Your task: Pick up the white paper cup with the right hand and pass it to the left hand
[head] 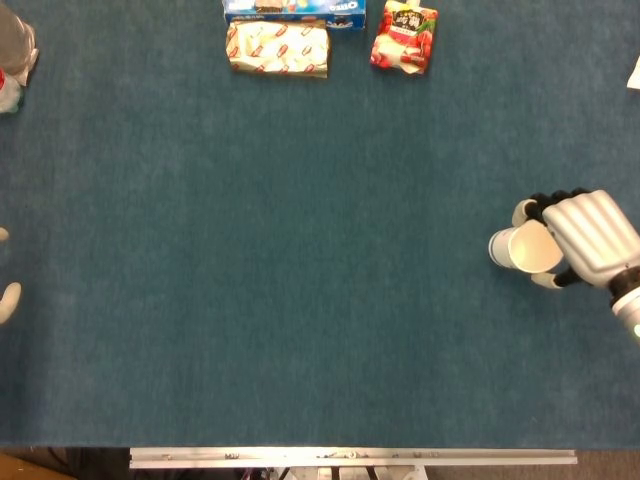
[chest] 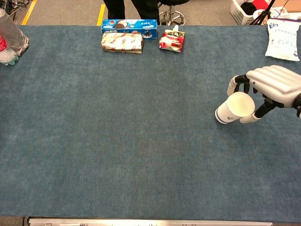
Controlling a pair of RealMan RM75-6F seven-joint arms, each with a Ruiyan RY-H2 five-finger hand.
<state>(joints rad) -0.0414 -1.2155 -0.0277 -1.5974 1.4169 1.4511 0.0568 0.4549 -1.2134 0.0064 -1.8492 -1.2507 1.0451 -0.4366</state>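
The white paper cup [head: 522, 249] [chest: 233, 108] is at the right side of the blue table, tipped so its open mouth faces up and toward me. My right hand [head: 591, 237] [chest: 275, 85] grips it, fingers curled over the far side of the rim and the thumb under the near side. Whether the cup's base still touches the cloth I cannot tell. Only two fingertips of my left hand [head: 7, 300] show at the far left edge of the head view; they are apart, with bare cloth between them.
At the far edge lie a blue cookie box [head: 295, 10] [chest: 129, 23], a cream patterned pack [head: 278, 48] and a red pouch [head: 404, 38]. Plastic bottles [chest: 11, 35] stand far left, a white bag [chest: 283, 40] far right. The table's metal front edge [head: 350, 457] runs below.
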